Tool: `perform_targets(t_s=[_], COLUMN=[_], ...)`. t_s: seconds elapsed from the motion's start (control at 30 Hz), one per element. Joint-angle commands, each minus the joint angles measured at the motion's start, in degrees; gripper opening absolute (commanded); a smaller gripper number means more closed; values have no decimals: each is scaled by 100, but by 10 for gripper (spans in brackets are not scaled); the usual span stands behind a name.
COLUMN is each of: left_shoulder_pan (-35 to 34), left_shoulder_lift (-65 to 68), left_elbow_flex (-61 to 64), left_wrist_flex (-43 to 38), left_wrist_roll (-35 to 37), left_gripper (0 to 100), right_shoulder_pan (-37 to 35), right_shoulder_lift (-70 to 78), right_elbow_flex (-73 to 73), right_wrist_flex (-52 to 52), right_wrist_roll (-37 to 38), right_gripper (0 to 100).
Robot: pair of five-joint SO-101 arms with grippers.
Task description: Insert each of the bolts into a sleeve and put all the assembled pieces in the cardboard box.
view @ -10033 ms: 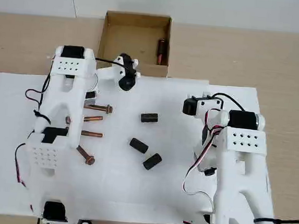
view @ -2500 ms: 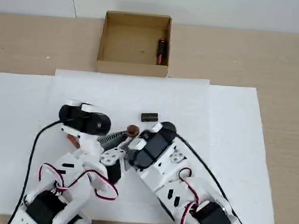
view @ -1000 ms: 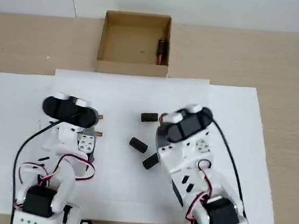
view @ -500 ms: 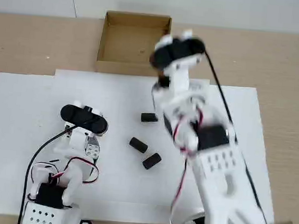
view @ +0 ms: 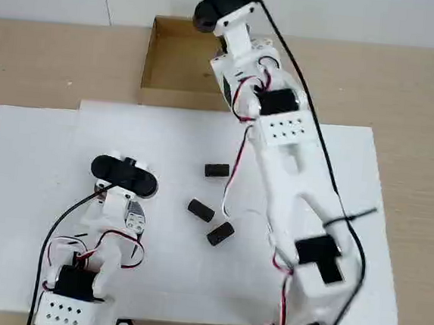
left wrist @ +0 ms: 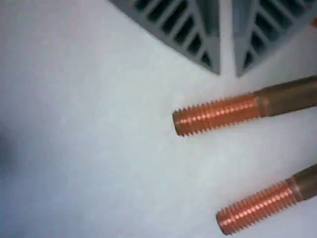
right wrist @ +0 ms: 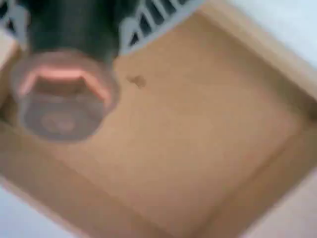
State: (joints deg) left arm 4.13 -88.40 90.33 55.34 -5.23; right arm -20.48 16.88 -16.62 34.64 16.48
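Observation:
My right gripper (right wrist: 74, 27) is shut on an assembled piece (right wrist: 64, 94), a black sleeve with a copper bolt head showing at its end. It hangs above the bare floor of the cardboard box (right wrist: 198, 144). In the high view the right arm (view: 277, 122) stretches over the box (view: 173, 60). My left gripper (left wrist: 226, 67) sits just above the white paper, its grey fingers (left wrist: 198, 34) nearly together with a thin slit and nothing between them. Two copper bolts (left wrist: 233, 111) (left wrist: 262, 206) lie beside it. Three black sleeves (view: 217, 170) (view: 201, 210) (view: 221, 233) lie mid-paper.
The left arm (view: 113, 214) stands low over the left part of the white paper (view: 34, 162). Bare wooden table (view: 406, 88) surrounds the paper and the box. The right arm covers the box's right side.
The right arm has swung from the back edge of the paper up over the cardboard box, carrying the assembled piece. The left arm has stayed over the bolts, shifting only slightly.

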Motion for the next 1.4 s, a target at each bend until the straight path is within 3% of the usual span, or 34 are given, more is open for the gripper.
perform_targets(t_s=[0.0,0.23,0.43,0.6,0.73,1.03,1.37], left_shoulder_pan=[-35,-35,-35,-35,-35,-35,-35], left_shoulder_lift=[-62,-62,-62,-62,-62,-62,-62], left_elbow_flex=[-31,-31,-31,-31,-31,-31,-31], left_wrist_flex=[-132,-132,-132,-132,-132,-132,-132], left_wrist_roll=[-18,-18,-18,-18,-18,-18,0], left_gripper=[6,6,6,6,6,6,6], right_shoulder_pan=[-101,-119,-84,-84,-84,-92,-119], right_shoulder_lift=[470,1446,1666,1648,1490,84,-752], right_elbow_flex=[-686,-1169,-1240,-1240,-1284,-1389,-1389], right_wrist_flex=[-409,-787,-743,-743,-629,2413,4593], right_wrist_roll=[413,624,624,624,624,580,580], right_gripper=[3,13,195,140,8,3,4])
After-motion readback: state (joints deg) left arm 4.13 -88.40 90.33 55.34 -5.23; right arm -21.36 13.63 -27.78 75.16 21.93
